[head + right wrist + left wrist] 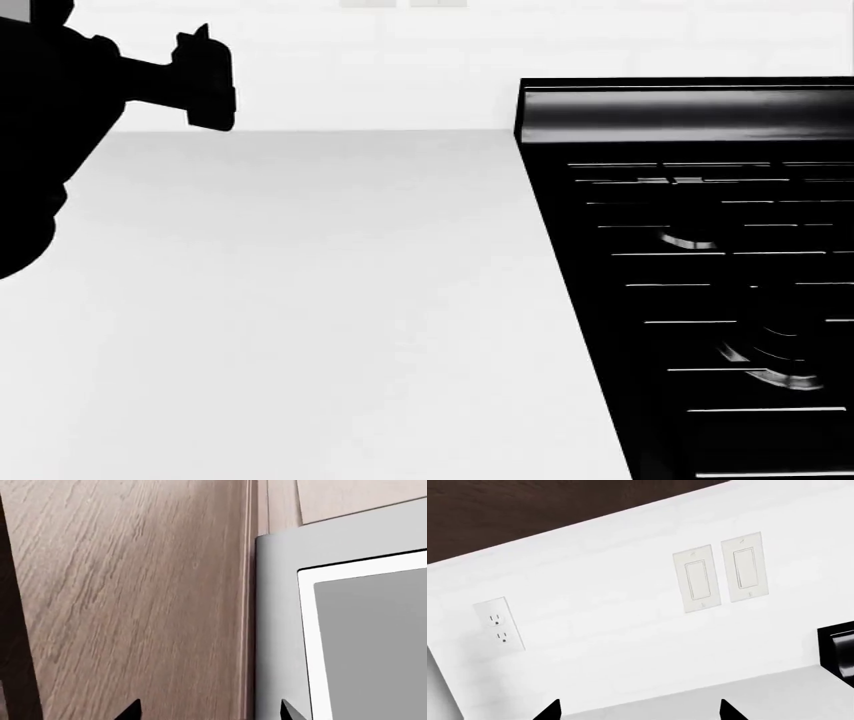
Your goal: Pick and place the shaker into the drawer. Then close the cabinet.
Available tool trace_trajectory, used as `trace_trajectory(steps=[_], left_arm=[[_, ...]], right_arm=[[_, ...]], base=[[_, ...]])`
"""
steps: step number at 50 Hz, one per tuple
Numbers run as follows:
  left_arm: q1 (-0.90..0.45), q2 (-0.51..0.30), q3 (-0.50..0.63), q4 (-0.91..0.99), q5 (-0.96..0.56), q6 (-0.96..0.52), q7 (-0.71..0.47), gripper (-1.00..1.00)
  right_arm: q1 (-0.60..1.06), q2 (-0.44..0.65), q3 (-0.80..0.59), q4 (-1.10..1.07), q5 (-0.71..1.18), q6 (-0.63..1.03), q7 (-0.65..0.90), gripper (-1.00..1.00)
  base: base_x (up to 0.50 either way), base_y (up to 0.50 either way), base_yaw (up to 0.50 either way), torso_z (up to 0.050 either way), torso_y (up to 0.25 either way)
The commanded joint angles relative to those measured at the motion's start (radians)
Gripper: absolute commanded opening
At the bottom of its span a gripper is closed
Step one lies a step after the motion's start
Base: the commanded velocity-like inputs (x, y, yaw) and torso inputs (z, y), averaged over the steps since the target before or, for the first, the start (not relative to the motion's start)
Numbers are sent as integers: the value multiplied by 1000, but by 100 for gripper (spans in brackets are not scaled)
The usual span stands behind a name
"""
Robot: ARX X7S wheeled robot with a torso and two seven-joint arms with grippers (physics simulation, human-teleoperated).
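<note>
Left gripper: my left gripper [200, 80] hangs above the far left part of the desk [320, 300], a black shape against the white wall [400, 90]. In my left wrist view its two fingertips [550, 712] show well apart with nothing between them.
Right gripper: out of the head view. In my right wrist view its fingertips [130, 711] stand apart, with nothing between them.
Desk: a white top, running from the near edge to the wall at the far edge.
Stove: a glossy black stove [707, 280] sits flush against the right edge of the desk, its grates and burners showing.
Wall: two pale rocker switches [720, 572] sit side by side; a white socket [499, 625] is well apart from them.
Cabinet: my right wrist camera faces a brown wood-grain cabinet [133, 590] panel, just beside a grey panel [277, 630] with a white-framed window.
Shaker: I cannot see it in any view, so I cannot tell where it is.
Drawer: I cannot make it out in any view either.
</note>
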Motion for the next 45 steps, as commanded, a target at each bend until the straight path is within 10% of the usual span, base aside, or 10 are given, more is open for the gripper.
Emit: trace_trajectory(steps=[1, 45], left_arm=[[1, -4, -3, 1, -1, 1, 0, 100], [33, -35, -12, 6, 7, 22, 15, 100]], right_arm=[[35, -84, -76, 54, -54, 13, -74, 100], [53, -317, -235, 394, -259, -161, -327, 100]], base=[[0, 0, 0, 0, 0], [2, 2, 3, 0, 0]])
